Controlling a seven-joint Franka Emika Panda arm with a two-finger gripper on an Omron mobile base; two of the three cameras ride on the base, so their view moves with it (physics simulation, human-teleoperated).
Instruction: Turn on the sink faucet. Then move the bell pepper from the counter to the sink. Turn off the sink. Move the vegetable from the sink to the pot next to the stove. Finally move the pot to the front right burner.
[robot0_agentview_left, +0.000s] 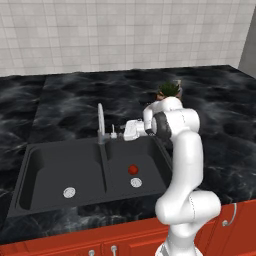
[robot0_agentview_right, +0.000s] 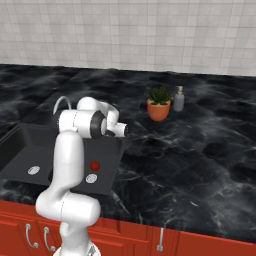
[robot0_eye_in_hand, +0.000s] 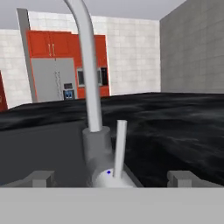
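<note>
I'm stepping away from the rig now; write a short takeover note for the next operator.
Gripper: open, empty, level with the sink faucet, its fingertips either side of the side lever.
Bell pepper: already in the sink's right basin, near the drain.
Whether water is running cannot be told.
Left: turn the faucet off, carry the pepper to the pot, put the pot on the front right burner.

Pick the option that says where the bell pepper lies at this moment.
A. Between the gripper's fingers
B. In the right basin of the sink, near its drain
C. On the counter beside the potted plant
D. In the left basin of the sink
B: the bell pepper lies on the floor of the right basin of the sink, just above the drain.
</note>
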